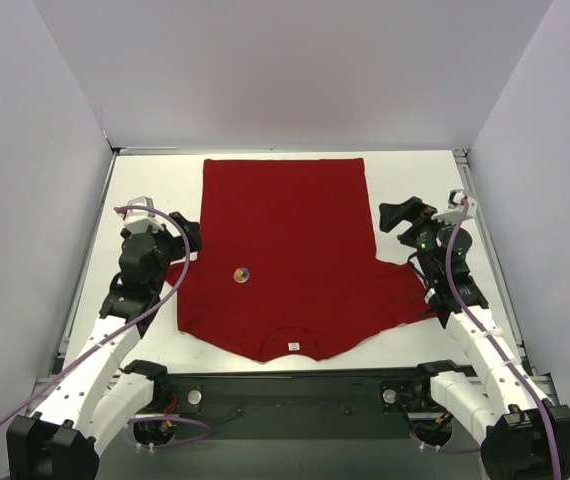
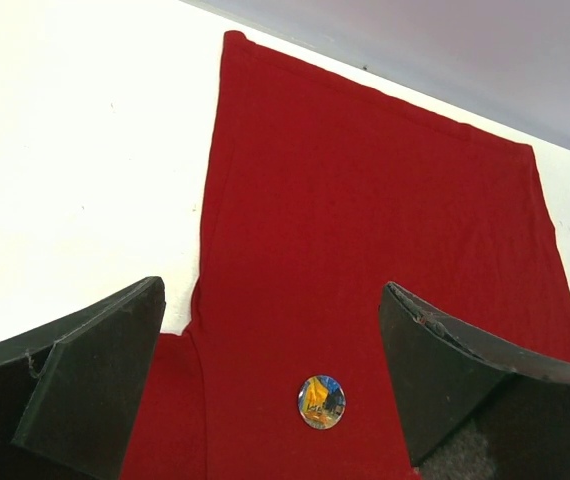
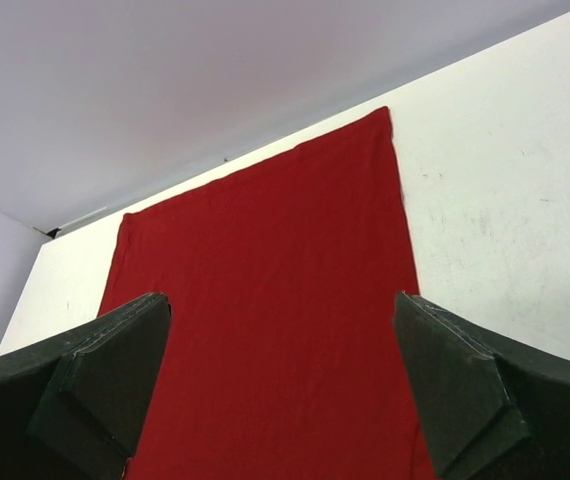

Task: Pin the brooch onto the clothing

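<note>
The red T-shirt [image 1: 290, 255] lies flat on the white table, collar and white label [image 1: 292, 347] toward the arms. The brooch [image 1: 242, 274], a small round disc with a yellow and blue picture, sits on the shirt's left chest; it also shows in the left wrist view [image 2: 322, 402]. My left gripper [image 1: 187, 240] is open and empty at the shirt's left sleeve, the brooch between and ahead of its fingers [image 2: 85, 385]. My right gripper [image 1: 403, 220] is open and empty at the shirt's right edge, with only red fabric [image 3: 265, 320] between its fingers [image 3: 465, 390].
White walls enclose the table on three sides. A dark base rail [image 1: 290, 390] runs along the near edge between the arm mounts. Bare white tabletop [image 1: 155, 185] flanks the shirt left and right.
</note>
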